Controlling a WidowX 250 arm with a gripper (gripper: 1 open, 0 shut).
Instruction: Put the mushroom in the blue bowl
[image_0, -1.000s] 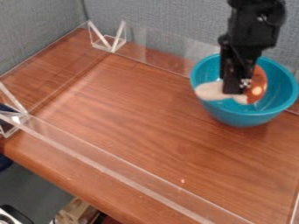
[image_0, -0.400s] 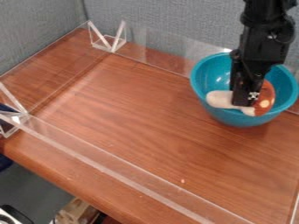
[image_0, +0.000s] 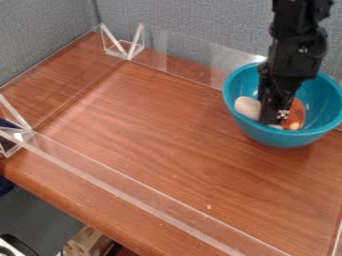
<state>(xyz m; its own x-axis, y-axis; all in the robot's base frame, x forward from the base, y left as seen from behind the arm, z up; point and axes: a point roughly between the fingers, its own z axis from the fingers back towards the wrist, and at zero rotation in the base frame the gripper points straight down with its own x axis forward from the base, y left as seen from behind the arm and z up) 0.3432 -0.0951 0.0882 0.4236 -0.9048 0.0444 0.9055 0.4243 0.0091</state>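
The blue bowl (image_0: 271, 136) stands at the right side of the wooden table. My black gripper (image_0: 278, 117) points straight down into it, fingertips low inside the bowl. The mushroom lies across the fingers: its cream stem (image_0: 247, 106) shows on their left and its reddish-orange cap (image_0: 306, 112) on their right. The jaws are closed narrowly on the mushroom's middle, which the fingers hide. I cannot tell whether the mushroom touches the bowl's floor.
A low clear acrylic wall (image_0: 80, 175) runs around the tabletop, with triangular clear brackets at the back (image_0: 124, 42) and at the left edge (image_0: 11, 136). The brown wooden surface (image_0: 134, 120) spreads out left of the bowl. A grey panel stands behind.
My gripper has sunk deeper into the bowl with the mushroom, which now sits lower inside the bowl. The jaws' gap looks unchanged.
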